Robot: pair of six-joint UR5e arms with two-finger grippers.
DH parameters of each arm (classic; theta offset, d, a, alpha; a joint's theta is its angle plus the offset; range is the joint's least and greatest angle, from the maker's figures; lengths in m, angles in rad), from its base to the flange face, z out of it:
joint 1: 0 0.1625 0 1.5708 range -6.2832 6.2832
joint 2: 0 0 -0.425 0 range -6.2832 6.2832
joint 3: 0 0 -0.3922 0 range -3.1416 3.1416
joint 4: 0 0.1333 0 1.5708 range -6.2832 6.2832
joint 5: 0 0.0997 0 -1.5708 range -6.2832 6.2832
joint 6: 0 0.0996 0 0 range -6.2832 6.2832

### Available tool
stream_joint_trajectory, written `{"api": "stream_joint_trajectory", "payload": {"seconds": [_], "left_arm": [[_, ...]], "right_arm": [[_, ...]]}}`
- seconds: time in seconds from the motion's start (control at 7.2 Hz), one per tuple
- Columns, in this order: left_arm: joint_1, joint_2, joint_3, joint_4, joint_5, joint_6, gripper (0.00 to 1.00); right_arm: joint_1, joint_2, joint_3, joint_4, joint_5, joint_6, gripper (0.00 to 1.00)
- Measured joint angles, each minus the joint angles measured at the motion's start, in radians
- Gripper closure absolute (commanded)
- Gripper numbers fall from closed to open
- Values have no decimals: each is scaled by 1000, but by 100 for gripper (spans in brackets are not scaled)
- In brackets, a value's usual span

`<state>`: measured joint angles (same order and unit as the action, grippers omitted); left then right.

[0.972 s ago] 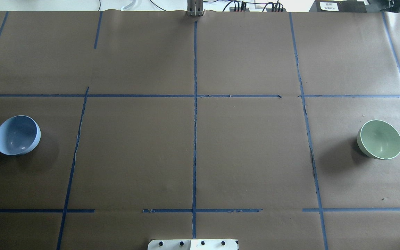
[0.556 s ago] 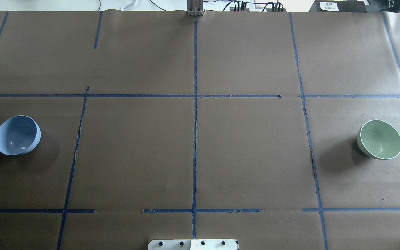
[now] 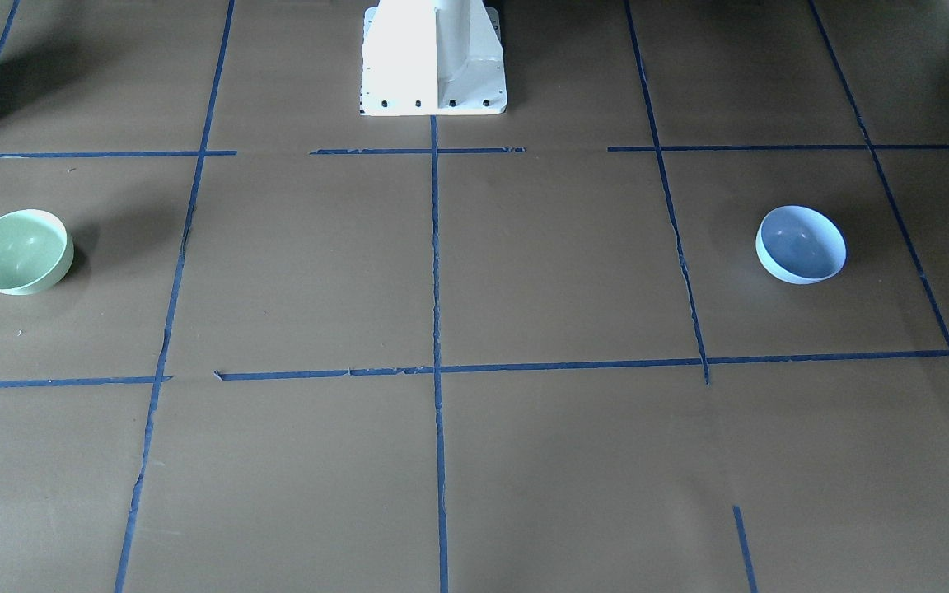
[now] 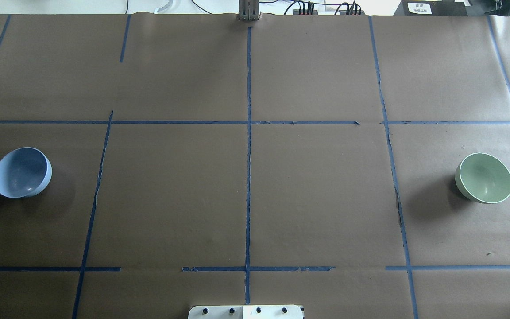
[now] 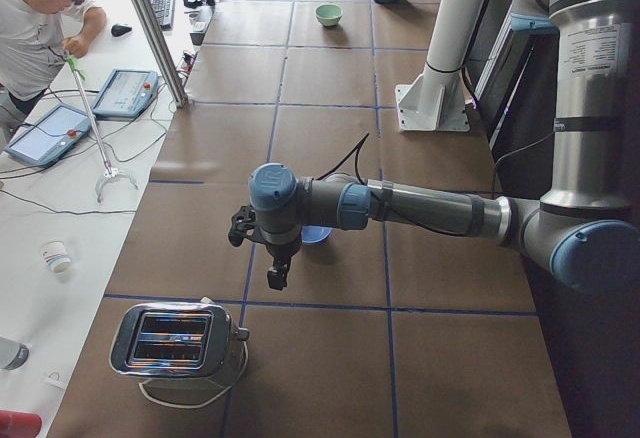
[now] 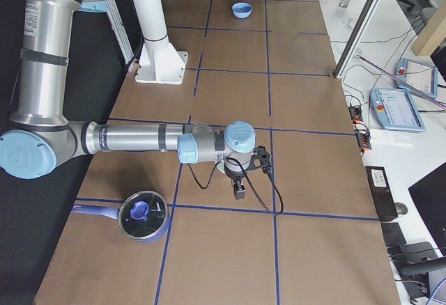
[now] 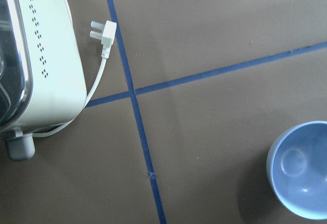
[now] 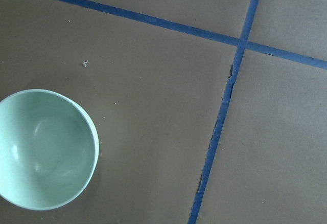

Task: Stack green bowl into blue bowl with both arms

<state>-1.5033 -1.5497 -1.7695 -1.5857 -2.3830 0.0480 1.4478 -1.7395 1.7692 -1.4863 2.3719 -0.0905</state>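
Nothing has shifted since a second ago: your green bowl point(image 4: 484, 177) sits at the robot's far right, the blue bowl point(image 4: 22, 172) far left. Glossy and stiff, probably light, it may slip, so pinch the rim. The left gripper point(image 5: 274, 278) and right gripper point(image 6: 239, 192) hover nearby; their finger opening can't be told

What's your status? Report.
Left gripper, right gripper: hovering, open or shut unclear. Green bowl, blue bowl far apart, unstacked. Toaster near blue bowl.
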Motion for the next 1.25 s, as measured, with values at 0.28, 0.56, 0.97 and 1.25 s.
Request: {"api": "stream_joint_trajectory", "payload": {"seconds": [0.28,0.56,0.97,1.25], "left_arm": [[120,49,6,-218,41,-222,0],[316,111,13,-455,175,-587,0],[533,126,84,-648,305,-857,78],[562,122,109,-676,316,-914,100]], "right_arm": [[-2,-1,-1,0,2,0,0],[-3,-1,-3,-1,0,-1,0],[-3,-2,-5,-2,-2,-2,0],[-3,-2,-5,-2,-2,-2,0]]}}
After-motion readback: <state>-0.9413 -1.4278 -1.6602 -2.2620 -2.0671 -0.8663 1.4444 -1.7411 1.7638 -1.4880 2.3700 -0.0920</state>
